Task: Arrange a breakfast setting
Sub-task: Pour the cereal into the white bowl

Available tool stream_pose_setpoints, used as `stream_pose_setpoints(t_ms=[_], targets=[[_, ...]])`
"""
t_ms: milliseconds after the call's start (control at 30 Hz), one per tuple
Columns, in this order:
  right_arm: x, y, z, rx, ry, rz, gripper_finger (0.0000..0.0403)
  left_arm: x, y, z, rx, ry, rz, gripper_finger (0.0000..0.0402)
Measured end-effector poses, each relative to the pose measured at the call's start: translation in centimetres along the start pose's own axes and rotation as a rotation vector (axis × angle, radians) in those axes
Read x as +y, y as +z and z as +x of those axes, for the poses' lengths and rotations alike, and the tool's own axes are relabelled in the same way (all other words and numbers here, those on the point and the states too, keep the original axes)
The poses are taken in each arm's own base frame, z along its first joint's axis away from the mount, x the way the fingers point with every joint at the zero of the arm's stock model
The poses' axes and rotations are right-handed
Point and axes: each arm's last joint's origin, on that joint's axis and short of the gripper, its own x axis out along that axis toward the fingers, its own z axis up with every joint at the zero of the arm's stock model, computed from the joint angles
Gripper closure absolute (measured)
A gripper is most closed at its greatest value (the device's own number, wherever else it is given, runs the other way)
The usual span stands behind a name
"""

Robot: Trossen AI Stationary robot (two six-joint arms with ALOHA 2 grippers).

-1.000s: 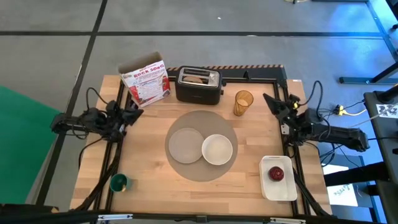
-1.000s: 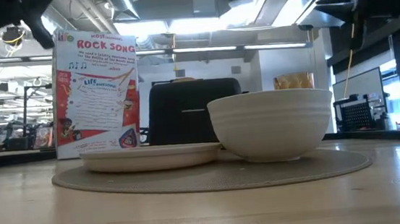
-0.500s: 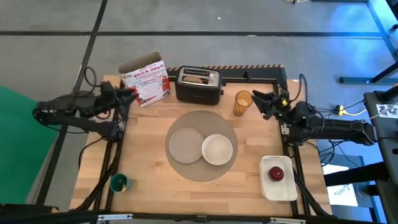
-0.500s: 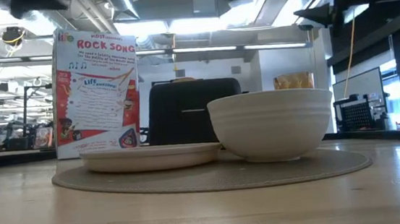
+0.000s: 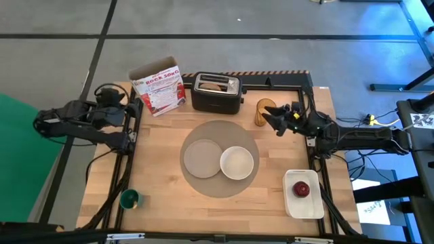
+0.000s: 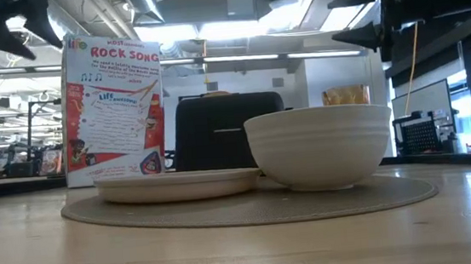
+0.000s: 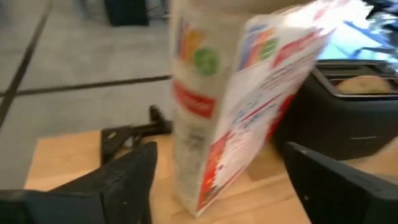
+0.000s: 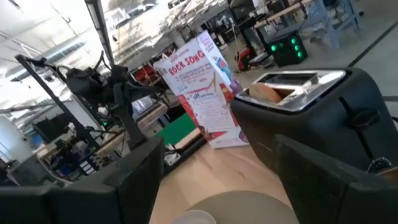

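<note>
Right gripper (image 5: 270, 116) open – held well above amber cup (image 5: 264, 108).

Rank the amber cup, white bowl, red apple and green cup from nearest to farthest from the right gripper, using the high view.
From the right gripper:
1. Amber cup, well below it.
2. White bowl, on the mat.
3. Red apple, in the tray.
4. Green cup, front left corner.

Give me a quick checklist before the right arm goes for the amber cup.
1. Right gripper jaws open: ok.
2. Amber cup upright beside the toaster: ok.
3. Grey mat holds plate and white bowl: ok.
4. Left gripper jaws open, clear of the cereal box: ok.
5. Apple sits in white tray: ok.
6. Spoon located: cannot tell.
</note>
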Motion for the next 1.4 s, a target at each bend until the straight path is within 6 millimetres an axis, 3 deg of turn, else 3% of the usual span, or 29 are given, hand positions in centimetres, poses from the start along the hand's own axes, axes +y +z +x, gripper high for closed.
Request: stream_pose_setpoints(t_ms=[167, 567, 767, 1100, 1267, 1400], targets=[[0.0, -0.1, 0.1, 0.008, -0.005, -0.003, 0.0116, 0.1, -0.1, 0.3, -0.008, 0.045, 0.059, 0.0017], [0.1, -0.2, 0.1, 0.036, 0.051, 0.028, 0.0116, -1.1, 1.3, 0.8, -0.028, 0.037, 0.229, 0.0014], [0.9, 0.8, 0.1, 0.018, 0.124, 0.071, 0.0116, -1.3, 3.2, 0.4, -0.041, 0.007, 0.223, 0.0018], [4.7, 6.2, 1.0, 0.099, 0.103, -0.144, 0.0116, -4.6, 9.1, -0.8, -0.059, -0.076, 0.711, 0.0066], [6.3, 8.2, 2.3, 0.082, 0.091, -0.231, 0.0116, -6.8, 9.8, 1.4, 0.023, -0.043, 0.991, 0.0081], [6.7, 8.2, 3.9, 0.109, 0.085, -0.247, 0.0116, -7.4, 9.8, 3.9, 0.142, -0.020, 1.055, 0.0091]])
